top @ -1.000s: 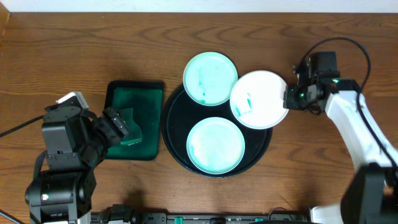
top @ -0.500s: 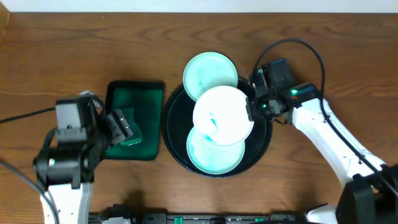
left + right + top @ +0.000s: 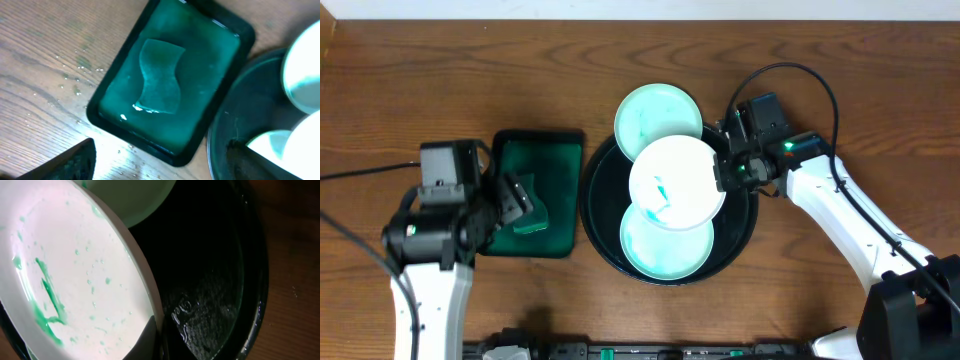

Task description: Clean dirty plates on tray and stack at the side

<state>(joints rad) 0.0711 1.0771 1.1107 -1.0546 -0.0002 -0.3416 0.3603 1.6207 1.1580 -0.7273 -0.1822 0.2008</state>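
The black round tray (image 3: 742, 226) holds the plates. My right gripper (image 3: 723, 172) is shut on the right rim of a white plate (image 3: 677, 183) with green smears, holding it above the tray's middle. In the right wrist view that plate (image 3: 75, 270) fills the left side, with one dark finger (image 3: 146, 341) lying on its rim. A teal-tinted plate (image 3: 658, 120) leans on the far rim, and another one (image 3: 665, 245) lies at the near side, partly under the held plate. My left gripper (image 3: 512, 200) is open over the green tray, holding nothing.
A rectangular dark-green tray (image 3: 560, 150) of green liquid sits left of the round tray, with a sponge (image 3: 159, 82) lying in it. Water drops dot the wood (image 3: 75, 90) beside it. Bare tabletop (image 3: 840, 80) lies right of the round tray.
My right arm has carried the smeared plate from the tray's right edge to above its middle. My left arm has shifted and stays over the green tray.
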